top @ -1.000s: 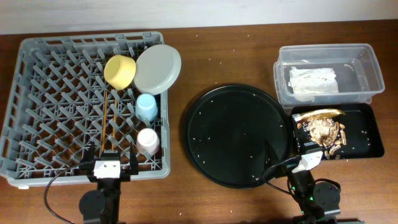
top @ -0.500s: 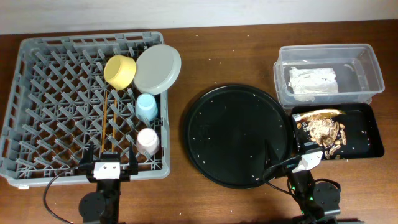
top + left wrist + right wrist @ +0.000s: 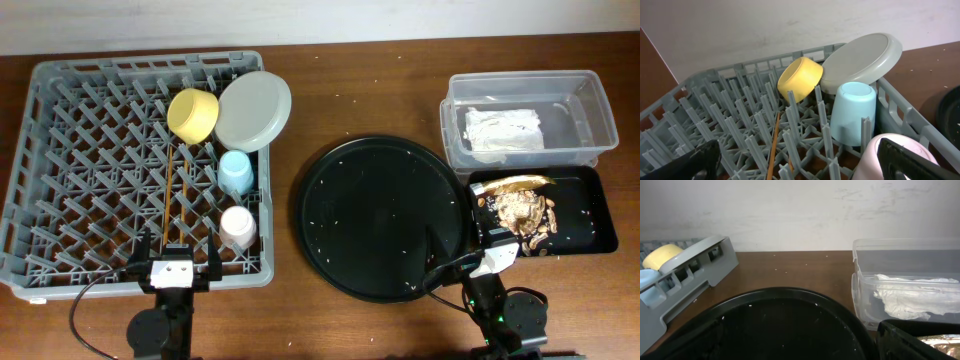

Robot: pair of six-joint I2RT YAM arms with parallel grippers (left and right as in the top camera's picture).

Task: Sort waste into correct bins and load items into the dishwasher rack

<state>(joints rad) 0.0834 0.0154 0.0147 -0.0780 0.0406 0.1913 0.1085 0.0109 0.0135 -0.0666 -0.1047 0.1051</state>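
The grey dishwasher rack holds the yellow bowl, the pale plate, the light-blue cup, the pink cup and the wooden chopsticks. The left wrist view shows the bowl, plate, blue cup, pink cup and chopsticks. My left gripper is open and empty over the rack's front edge. The napkin lies in the clear tub. The wrapper and food scraps lie in the black rectangular tray. My right gripper looks open and empty.
The large round black tray sits mid-table with small crumbs on it, and fills the lower right wrist view. The clear tub stands right of it. Bare wooden table lies between the rack and the round tray.
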